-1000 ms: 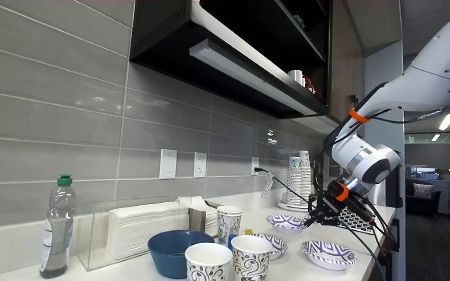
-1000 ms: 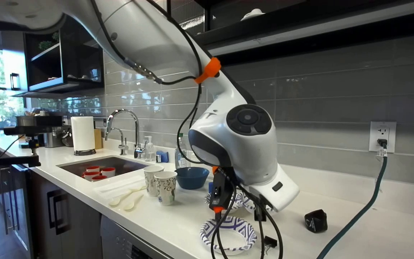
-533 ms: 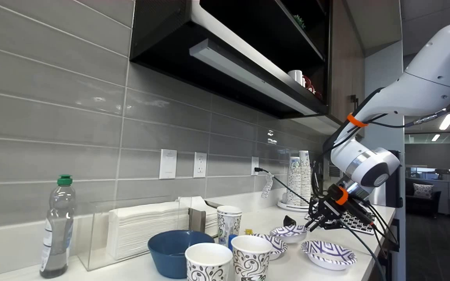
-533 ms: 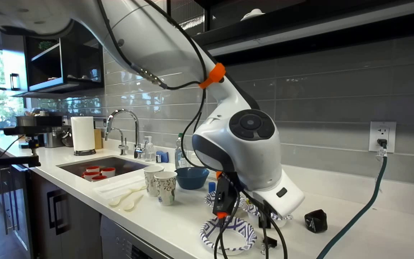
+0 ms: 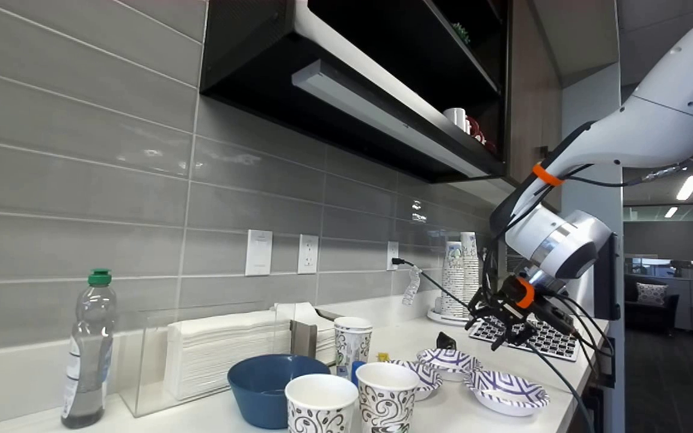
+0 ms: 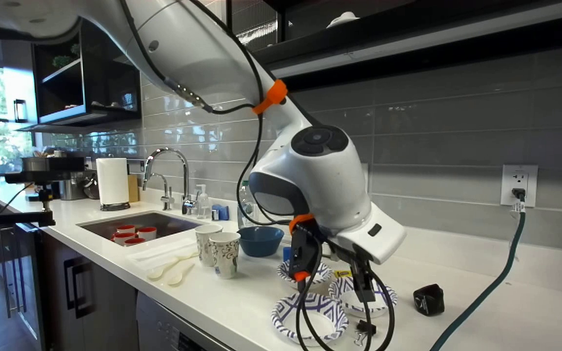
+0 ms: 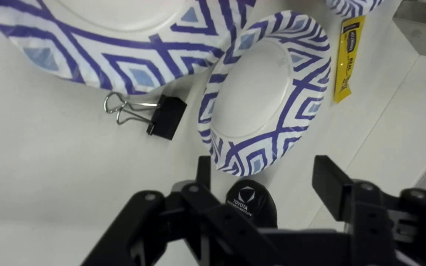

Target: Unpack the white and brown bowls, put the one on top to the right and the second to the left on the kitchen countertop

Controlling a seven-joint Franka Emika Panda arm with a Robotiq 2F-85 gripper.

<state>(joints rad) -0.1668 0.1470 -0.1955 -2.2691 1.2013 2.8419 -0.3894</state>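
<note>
The tool [image 7: 264,177] hangs over the table [image 7: 68,155], its 2 fingers spread wide apart. In the wrist view, the near bowl [image 7: 263,92] stands upright on the table just ahead of the fingertips. The left bowl [image 7: 124,22] is farther ahead and left of the tool, the far bowl [image 7: 355,5] well ahead and right, partly out of view. A clip [image 7: 166,117] lies ahead and left; a black object [image 7: 252,203] on the table shows between the fingers.
</note>
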